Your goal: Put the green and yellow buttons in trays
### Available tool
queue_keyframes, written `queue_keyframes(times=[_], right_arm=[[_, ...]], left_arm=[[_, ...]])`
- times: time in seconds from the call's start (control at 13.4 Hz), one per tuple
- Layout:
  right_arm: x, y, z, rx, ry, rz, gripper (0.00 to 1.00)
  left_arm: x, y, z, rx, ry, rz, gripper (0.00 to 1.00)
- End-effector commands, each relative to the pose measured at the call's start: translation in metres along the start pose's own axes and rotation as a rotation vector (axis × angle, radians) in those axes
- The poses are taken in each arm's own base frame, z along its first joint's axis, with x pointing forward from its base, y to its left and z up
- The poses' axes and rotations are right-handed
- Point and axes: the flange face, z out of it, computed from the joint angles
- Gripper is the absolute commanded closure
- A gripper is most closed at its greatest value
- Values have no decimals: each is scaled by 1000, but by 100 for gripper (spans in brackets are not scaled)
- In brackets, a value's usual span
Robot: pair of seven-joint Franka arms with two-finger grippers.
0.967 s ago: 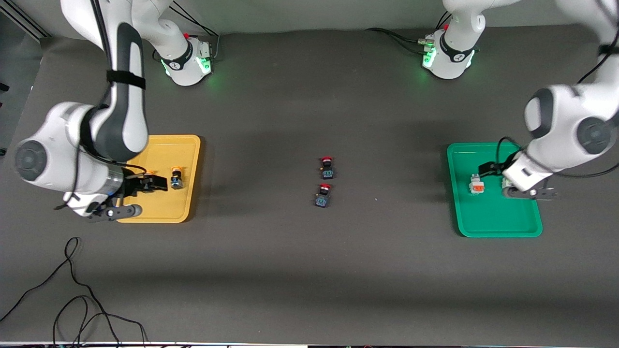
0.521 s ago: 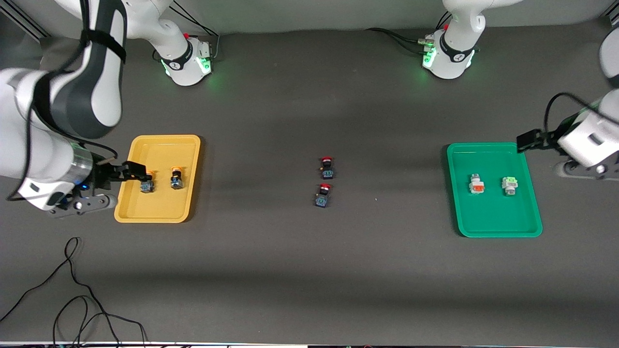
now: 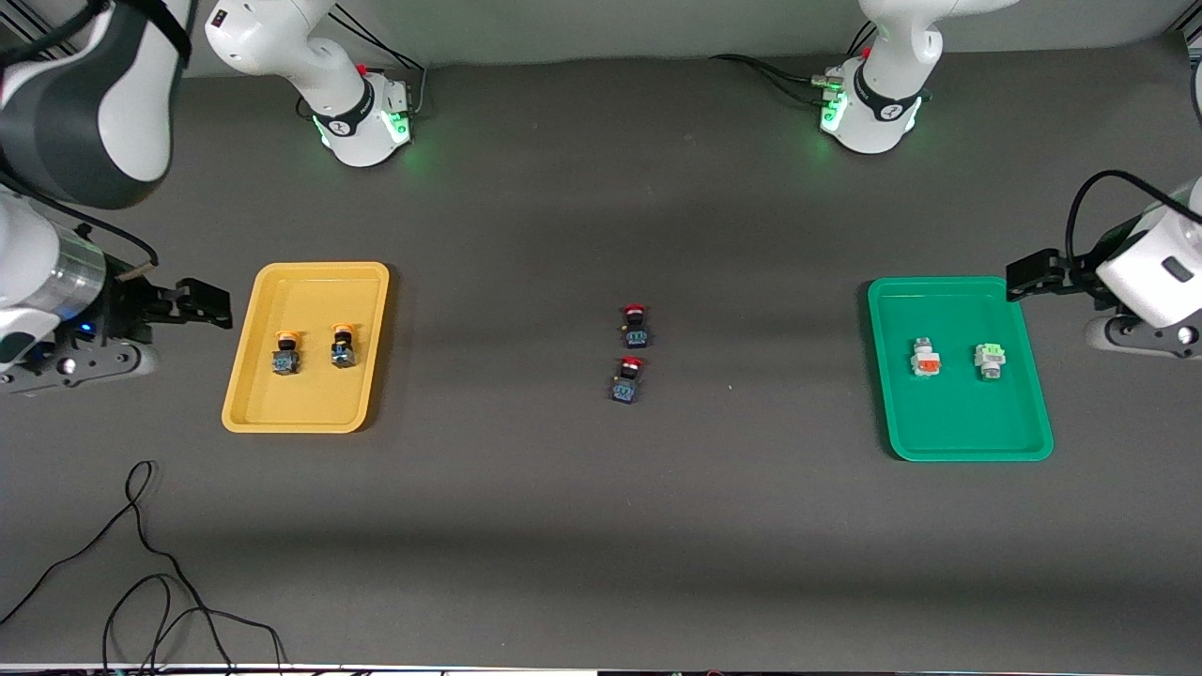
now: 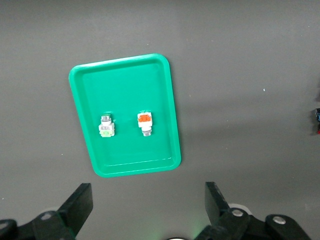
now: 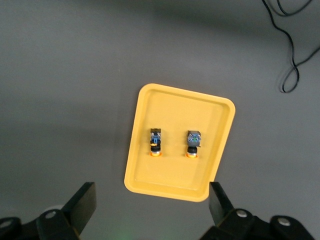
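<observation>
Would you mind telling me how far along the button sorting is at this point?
It looks partly done: both yellow buttons lie in the yellow tray, the green button in the green tray. Nothing is in hand: left gripper and right gripper hang open, beside their trays. Two black buttons with red caps seem left on the table between the trays.

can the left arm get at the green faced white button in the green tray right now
Probably yes: the left gripper is open and empty beside the green plastic tray, and the white-bodied green-faced button lies uncovered, apart from the orange-faced white button.
</observation>
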Motion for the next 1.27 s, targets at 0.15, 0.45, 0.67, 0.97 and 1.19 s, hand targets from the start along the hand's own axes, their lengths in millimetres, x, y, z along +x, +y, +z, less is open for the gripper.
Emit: queue_keyframes(times=[0.15, 0.45, 0.67, 0.97, 1.19], right_arm=[[-26, 19, -15, 45, -4, 61, 0], [-57, 39, -9, 70, 22, 90, 0], [-72, 58, -12, 78, 34, 120, 0], [-76, 73, -16, 49, 40, 142, 0], [-74, 73, -17, 40, 40, 143, 0]], left_arm=[[3, 4, -6, -11, 0, 8, 0], [-2, 20, -14, 3, 13, 27, 0], [-12, 22, -9, 15, 47, 26, 0], [-14, 19, 8, 17, 57, 21, 0], [-13, 21, 8, 15, 51, 26, 0]])
